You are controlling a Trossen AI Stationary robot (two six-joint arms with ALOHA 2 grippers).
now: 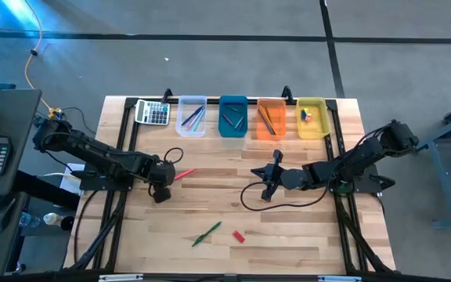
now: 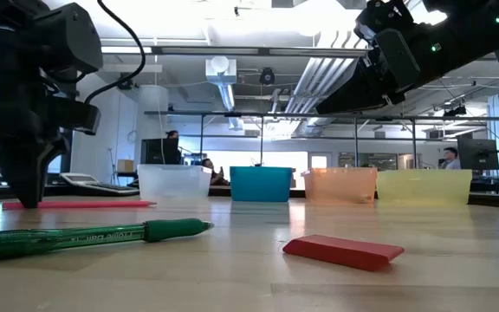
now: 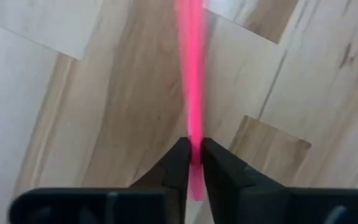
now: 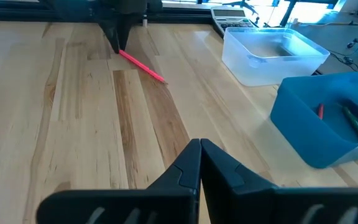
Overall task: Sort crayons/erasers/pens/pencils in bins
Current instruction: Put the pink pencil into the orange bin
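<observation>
A thin pink stick (image 1: 183, 173) lies on the wooden table left of centre. My left gripper (image 1: 163, 190) stands over its left end, shut on it. My right gripper (image 1: 266, 192) hovers right of centre, shut and empty; it also shows in the right wrist view (image 4: 199, 152). A green pen (image 1: 207, 233) and a red eraser (image 1: 239, 236) lie flat near the table's front. Four bins stand in a row at the far edge: clear (image 1: 192, 125), blue (image 1: 232, 129), orange (image 1: 270, 133), yellow (image 1: 312, 131). Each holds a few items. My left gripper pinches the pink stick near its left end (image 3: 194, 140) between its two fingers. The fingers (image 2: 29, 186) come from above, pointing down, and lie across the stick. The stick (image 2: 85, 204) lies level along the table and runs out toward the right.
A grey calculator (image 1: 153, 112) lies at the far left beside the clear bin. A black cable (image 1: 249, 200) loops in the air beside my right arm. Bare wood lies between the two grippers and before the bins.
</observation>
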